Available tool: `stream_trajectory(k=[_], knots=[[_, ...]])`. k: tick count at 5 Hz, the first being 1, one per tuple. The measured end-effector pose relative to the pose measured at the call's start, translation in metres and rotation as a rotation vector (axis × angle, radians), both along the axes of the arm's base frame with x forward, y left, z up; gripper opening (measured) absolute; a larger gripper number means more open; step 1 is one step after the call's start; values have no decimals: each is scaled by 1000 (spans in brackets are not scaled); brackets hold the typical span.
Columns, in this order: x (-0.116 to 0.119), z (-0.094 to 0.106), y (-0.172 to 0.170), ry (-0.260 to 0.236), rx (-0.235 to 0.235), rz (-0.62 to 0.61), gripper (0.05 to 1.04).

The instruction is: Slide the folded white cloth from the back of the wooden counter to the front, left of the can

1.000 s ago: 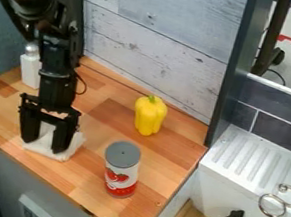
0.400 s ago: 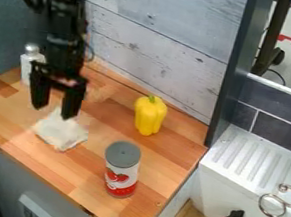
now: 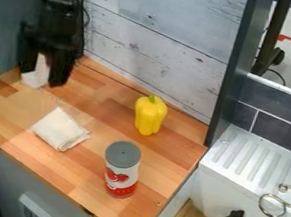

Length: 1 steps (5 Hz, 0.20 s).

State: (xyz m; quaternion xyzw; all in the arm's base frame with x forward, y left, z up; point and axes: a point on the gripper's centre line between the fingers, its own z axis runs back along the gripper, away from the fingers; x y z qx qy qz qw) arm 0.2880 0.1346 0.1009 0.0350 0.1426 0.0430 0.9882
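On wood ctr, w/ plank wall behind: cloth.

A wooden counter, white sink and tiles suggest a toy kitchen.

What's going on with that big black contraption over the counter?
That's a robot arm, with its open hand raised over the back left of the wooden counter. The hand seems to hold nothing; a white bottle appears just behind it. A folded white cloth lies nearer the front edge, with a yellow pepper and a grey-topped can standing to its right.
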Motion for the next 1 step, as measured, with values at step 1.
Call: stream_trajectory(k=[1], knots=[[-4,19,10,17,11,-45,1001]])
